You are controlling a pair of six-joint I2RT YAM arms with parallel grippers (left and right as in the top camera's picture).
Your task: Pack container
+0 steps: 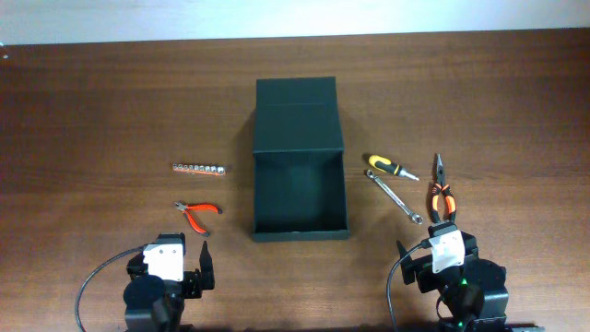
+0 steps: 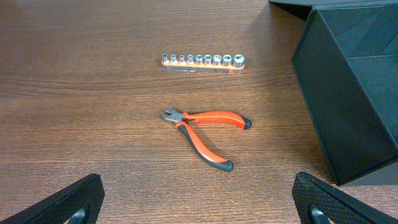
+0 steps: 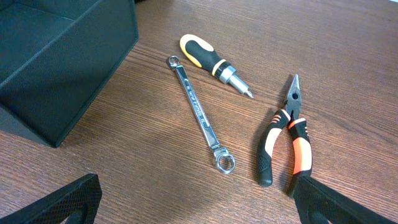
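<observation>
The dark green container (image 1: 300,198) stands open at the table's middle, its flap lid (image 1: 297,97) folded back; it is empty inside. It also shows in the left wrist view (image 2: 348,93) and the right wrist view (image 3: 56,56). Left of it lie a socket rail (image 1: 199,169) (image 2: 203,61) and small red cutters (image 1: 198,214) (image 2: 204,133). Right of it lie a yellow-black screwdriver (image 1: 388,167) (image 3: 211,57), a silver wrench (image 1: 395,196) (image 3: 200,114) and orange long-nose pliers (image 1: 442,194) (image 3: 285,135). My left gripper (image 1: 192,267) (image 2: 199,205) and right gripper (image 1: 433,258) (image 3: 199,202) are open and empty near the front edge.
The wooden table (image 1: 92,111) reaches a pale wall at the back. Black cables (image 1: 92,277) loop beside each arm base at the front.
</observation>
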